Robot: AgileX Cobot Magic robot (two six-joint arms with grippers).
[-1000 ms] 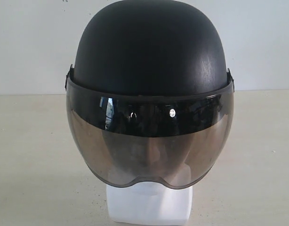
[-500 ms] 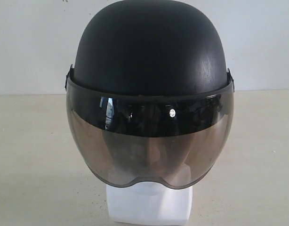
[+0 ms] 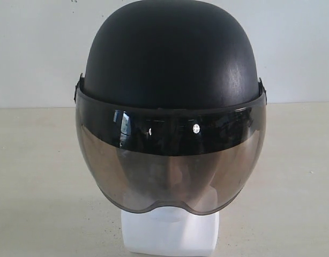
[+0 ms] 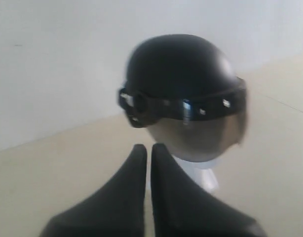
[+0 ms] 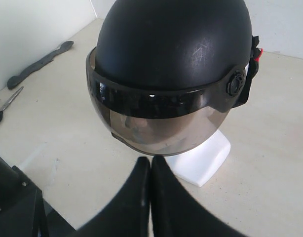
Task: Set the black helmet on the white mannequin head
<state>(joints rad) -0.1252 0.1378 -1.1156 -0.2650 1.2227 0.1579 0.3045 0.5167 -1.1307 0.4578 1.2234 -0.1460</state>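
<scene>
The black helmet [image 3: 172, 59] sits on the white mannequin head [image 3: 170, 230], its smoky visor down over the face; only the blocky neck base shows clearly below. The face shows dimly through the visor. In the left wrist view the helmet [image 4: 178, 69] stands a short way beyond my left gripper [image 4: 149, 148], which is shut and holds nothing. In the right wrist view the helmet [image 5: 176, 44] and the head's base [image 5: 206, 158] lie just beyond my right gripper [image 5: 150, 160], also shut and empty. Neither gripper touches the helmet, and neither shows in the exterior view.
A pale table [image 3: 36, 176] carries the head, with a white wall [image 3: 36, 48] behind. In the right wrist view a long black strip [image 5: 40, 64] and scissors [image 5: 6, 106] lie near the wall, and black equipment [image 5: 16, 202] stands at the table's edge.
</scene>
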